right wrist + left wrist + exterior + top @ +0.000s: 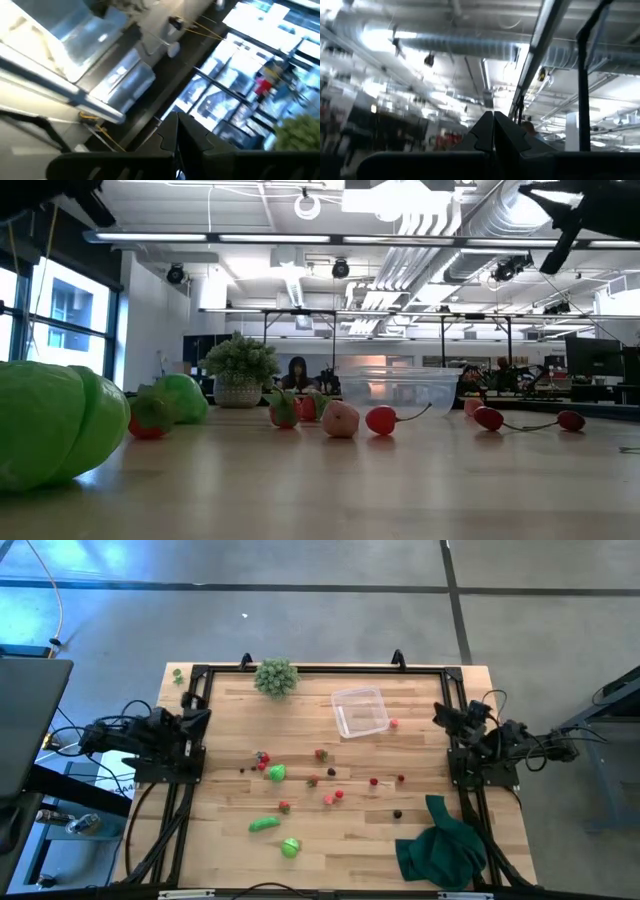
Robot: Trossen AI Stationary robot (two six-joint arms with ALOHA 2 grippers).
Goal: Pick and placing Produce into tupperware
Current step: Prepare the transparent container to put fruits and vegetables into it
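One tupperware [360,712] and scattered produce [275,773] on a wooden desk [230,740], both arms parked.

Three green pieces and roughly a dozen small red and dark ones are counted mid-desk, all outside the empty tupperware. The left gripper [493,131] and right gripper [176,136] are held at opposite desk edges, well apart from everything, jaws clenched. An open-ceilinged hall is seen behind.

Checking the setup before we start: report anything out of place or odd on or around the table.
One small green piece lies on the table's far left corner, outside the frame, apart from the produce scattered mid-table. The tupperware sits upright and empty. Both arms are folded at the sides.
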